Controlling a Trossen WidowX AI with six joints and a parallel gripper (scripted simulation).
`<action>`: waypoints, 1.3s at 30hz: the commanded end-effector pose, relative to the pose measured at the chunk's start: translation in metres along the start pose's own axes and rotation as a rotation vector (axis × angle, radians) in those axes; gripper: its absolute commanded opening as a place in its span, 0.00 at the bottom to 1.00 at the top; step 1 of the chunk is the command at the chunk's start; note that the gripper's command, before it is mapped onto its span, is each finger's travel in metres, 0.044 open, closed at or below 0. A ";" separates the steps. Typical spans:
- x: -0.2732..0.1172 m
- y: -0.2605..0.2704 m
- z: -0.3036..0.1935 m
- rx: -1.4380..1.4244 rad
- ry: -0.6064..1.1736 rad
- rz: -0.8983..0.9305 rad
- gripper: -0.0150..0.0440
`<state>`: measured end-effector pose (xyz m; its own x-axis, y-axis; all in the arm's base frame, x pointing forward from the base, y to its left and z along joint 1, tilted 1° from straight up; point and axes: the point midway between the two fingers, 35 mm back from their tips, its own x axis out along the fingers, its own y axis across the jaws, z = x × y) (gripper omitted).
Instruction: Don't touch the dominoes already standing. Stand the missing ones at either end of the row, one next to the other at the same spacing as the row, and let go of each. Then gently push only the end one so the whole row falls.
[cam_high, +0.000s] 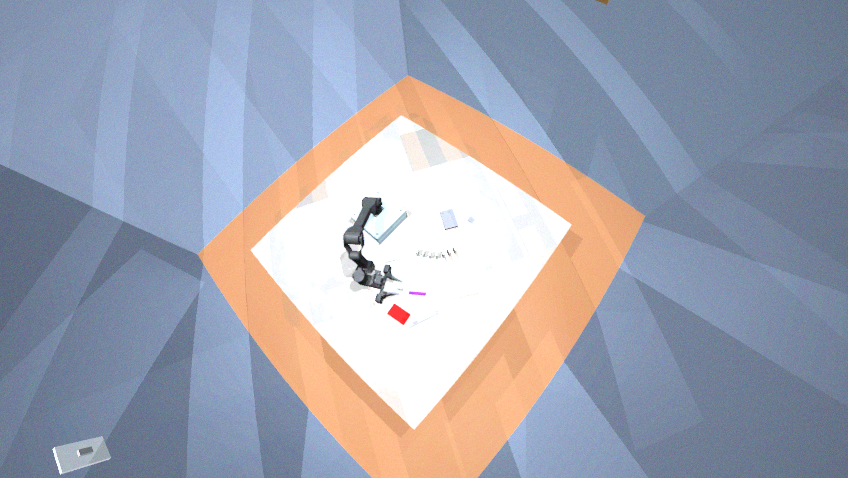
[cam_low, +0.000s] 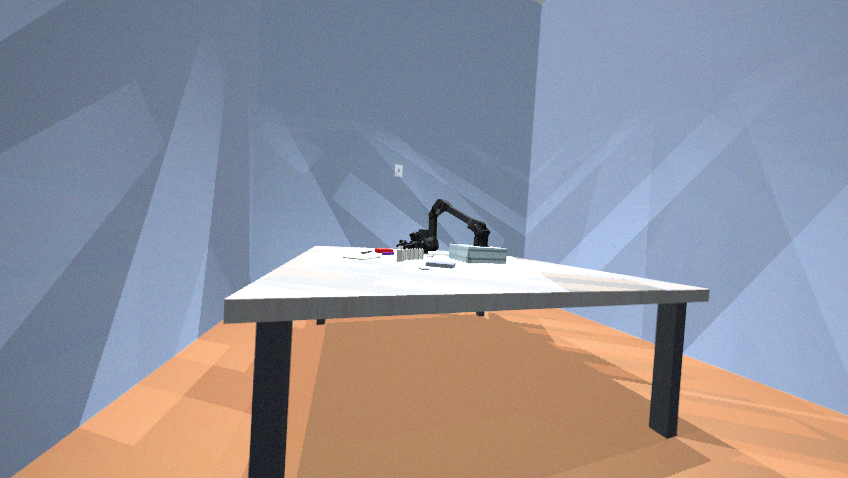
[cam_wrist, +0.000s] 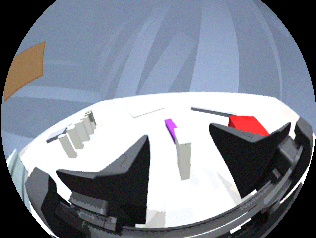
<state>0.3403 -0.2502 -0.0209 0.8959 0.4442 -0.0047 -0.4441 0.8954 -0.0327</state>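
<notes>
My gripper (cam_high: 402, 287) (cam_low: 401, 244) (cam_wrist: 179, 132) is open and low over the table. A pale domino (cam_wrist: 183, 160) stands upright between the parted fingers in the wrist view, with gaps on both sides; it appears to rest on the table. The row of pale dominoes (cam_high: 448, 254) (cam_low: 399, 255) (cam_wrist: 76, 136) stands upright, apart from the gripper, on the left in the wrist view. A small pale flat thing (cam_low: 439, 255) lies between the row and the box; I cannot tell whether it is a domino.
A purple bar (cam_high: 417, 293) (cam_wrist: 170, 129) lies just beyond the standing domino. A red block (cam_high: 399, 314) (cam_wrist: 248, 125) is beside the right finger. A pale blue-green box (cam_high: 383, 224) (cam_low: 476, 254) is by the arm's base. A grey-blue flat block (cam_high: 448, 219) lies behind the row.
</notes>
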 end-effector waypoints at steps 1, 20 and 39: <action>0.000 -0.001 0.000 0.002 0.000 -0.004 0.92; 0.007 -0.036 0.060 0.074 0.014 -0.114 1.00; 0.071 -0.112 0.064 0.893 0.436 -0.700 1.00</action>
<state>0.4230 -0.3141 0.0384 0.9618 0.1281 -0.2418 -0.0122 0.9029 0.4297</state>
